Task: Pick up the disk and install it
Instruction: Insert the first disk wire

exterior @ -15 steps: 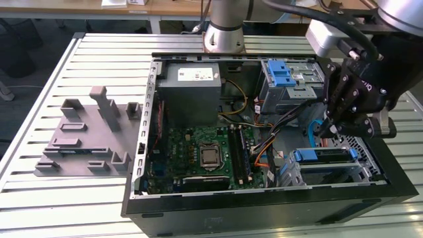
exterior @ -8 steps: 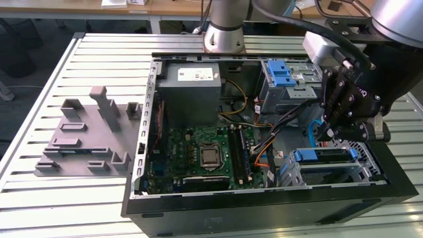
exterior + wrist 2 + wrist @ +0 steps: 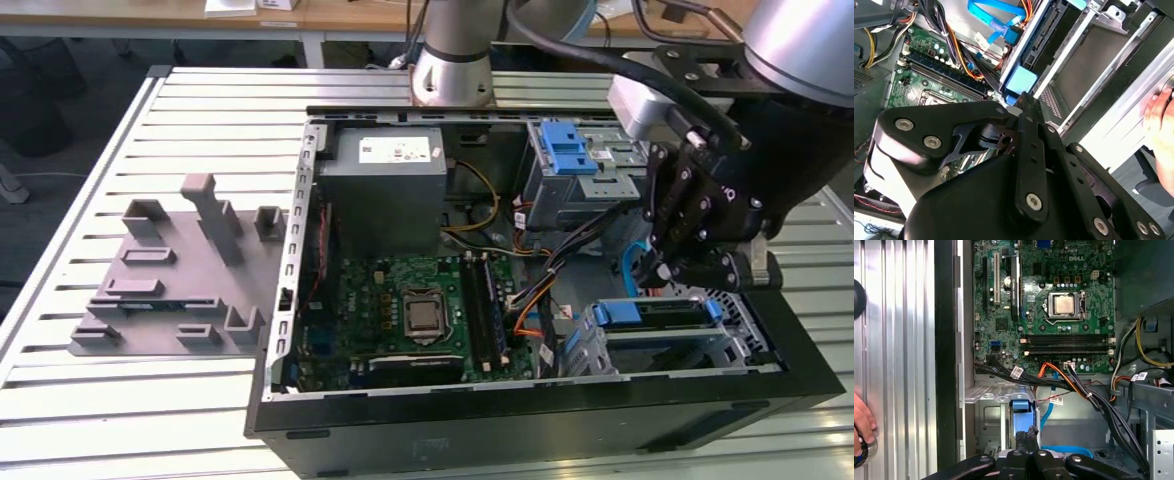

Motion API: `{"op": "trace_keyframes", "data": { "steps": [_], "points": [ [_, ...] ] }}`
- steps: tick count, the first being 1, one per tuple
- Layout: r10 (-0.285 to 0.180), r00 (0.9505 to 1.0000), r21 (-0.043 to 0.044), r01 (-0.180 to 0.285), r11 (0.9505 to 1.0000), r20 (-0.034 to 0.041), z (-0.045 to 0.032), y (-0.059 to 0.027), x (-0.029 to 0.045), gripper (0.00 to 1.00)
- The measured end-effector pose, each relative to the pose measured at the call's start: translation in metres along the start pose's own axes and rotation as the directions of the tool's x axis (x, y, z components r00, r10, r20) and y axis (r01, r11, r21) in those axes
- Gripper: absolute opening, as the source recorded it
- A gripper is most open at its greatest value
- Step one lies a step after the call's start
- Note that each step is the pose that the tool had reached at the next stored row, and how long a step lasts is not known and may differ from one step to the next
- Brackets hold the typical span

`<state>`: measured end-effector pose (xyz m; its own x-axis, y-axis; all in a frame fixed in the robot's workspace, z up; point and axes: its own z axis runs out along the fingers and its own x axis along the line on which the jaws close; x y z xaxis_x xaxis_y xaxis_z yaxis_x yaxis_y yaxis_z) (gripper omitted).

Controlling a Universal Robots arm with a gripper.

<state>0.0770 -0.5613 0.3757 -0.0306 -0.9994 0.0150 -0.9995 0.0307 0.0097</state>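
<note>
The disk (image 3: 654, 314), silver with a blue frame, lies in the drive cage at the corner of the open computer case (image 3: 534, 410) on the exterior view's right. My gripper (image 3: 710, 268) hangs just above it, fingers shut together, with nothing seen between them. In the first wrist view the fingertips (image 3: 1027, 434) sit right by the disk's blue frame end (image 3: 1020, 408) inside the metal cage. The second wrist view shows the same blue end (image 3: 1021, 80) just past the black fingers (image 3: 1025, 112).
A grey power supply box (image 3: 387, 165) and a light-blue latch (image 3: 567, 150) sit at the case's far side. The motherboard (image 3: 414, 310) and loose cables (image 3: 534, 300) lie beside the cage. A grey fixture (image 3: 174, 285) stands on the slatted table. A person's hand (image 3: 861, 425) rests near the case.
</note>
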Motion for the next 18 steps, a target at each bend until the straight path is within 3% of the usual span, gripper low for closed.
{"op": "trace_keyframes", "data": {
  "steps": [15,18],
  "points": [
    [0.002,1.0000,-0.0009,-0.002,1.0000,0.0003,0.0006,-0.0216,-0.0006,0.11],
    [0.002,1.0000,-0.0010,-0.002,1.0000,0.0001,0.0004,-0.0311,-0.0009,0.11]
  ]
}}
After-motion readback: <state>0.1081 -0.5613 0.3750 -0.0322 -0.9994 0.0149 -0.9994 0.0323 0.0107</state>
